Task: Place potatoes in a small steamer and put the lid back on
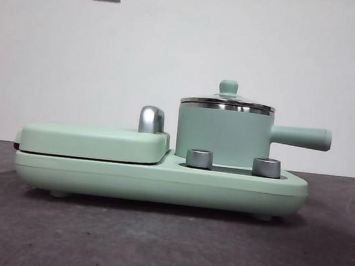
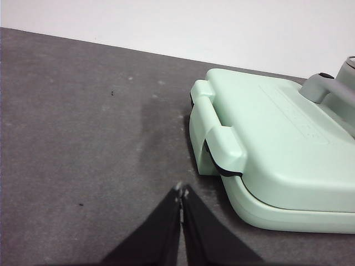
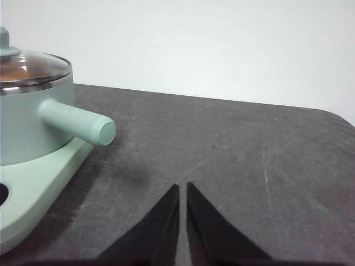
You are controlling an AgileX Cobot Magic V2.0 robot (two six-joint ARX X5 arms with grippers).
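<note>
1. I see the steamer (image 1: 223,136), a small mint-green pot with a steel rim and a straight side handle, seated on the right end of a mint-green cooker base (image 1: 159,182) on the dark desk (image 1: 153,245).
2. The lid (image 1: 228,102), clear glass with a steel rim and a green knob, sits level on the steamer.
3. Through the glass in the right wrist view I make out an orange-brown patch, which I take to be the potato (image 3: 16,72) already inside; its shape is hidden.
4. My left claw (image 2: 181,193) hangs over bare desk near the hinge end of the flat griddle cover (image 2: 277,144), tips pressed together, holding nothing.
5. My right claw (image 3: 182,187) hangs over bare desk beside the handle end, tips almost touching, empty.
6. I judge the task essentially done, so the main risk is needless motion: the right claw swinging toward the pot could strike the protruding handle and turn the steamer or jolt the lid off its rim.
7. The left claw drifting sideways could knock the griddle cover.
</note>
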